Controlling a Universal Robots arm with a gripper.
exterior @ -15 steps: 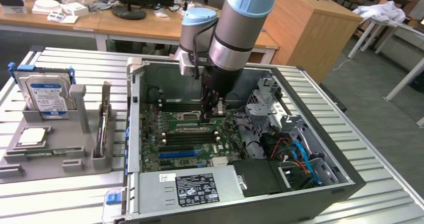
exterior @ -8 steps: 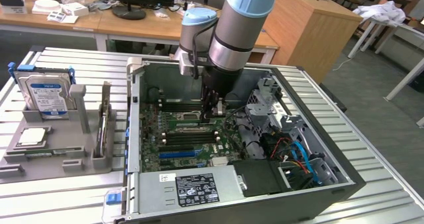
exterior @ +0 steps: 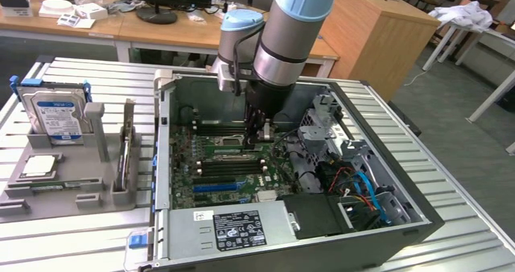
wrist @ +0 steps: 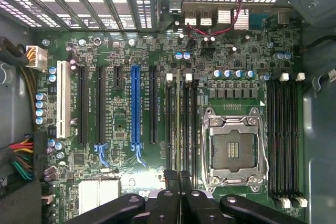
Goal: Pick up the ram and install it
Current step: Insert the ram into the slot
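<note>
Closed fingers [wrist: 171, 188] over motherboard [wrist: 123, 125]; hard-drive label [exterior: 56, 116] unreadable

Surface [exterior: 88, 73]: pale metal slats, laid side by side, with narrow grooves between them.
Computer case [exterior: 338, 245]: lies on its side directly on the surface, open side up, toward the exterior view's right.
Grey holder [exterior: 64, 190]: sits flat on the slats at the exterior view's left, just beside the case.
Blue clip [exterior: 137, 240]: at the near edge of the surface, by the corner of the case.
</note>
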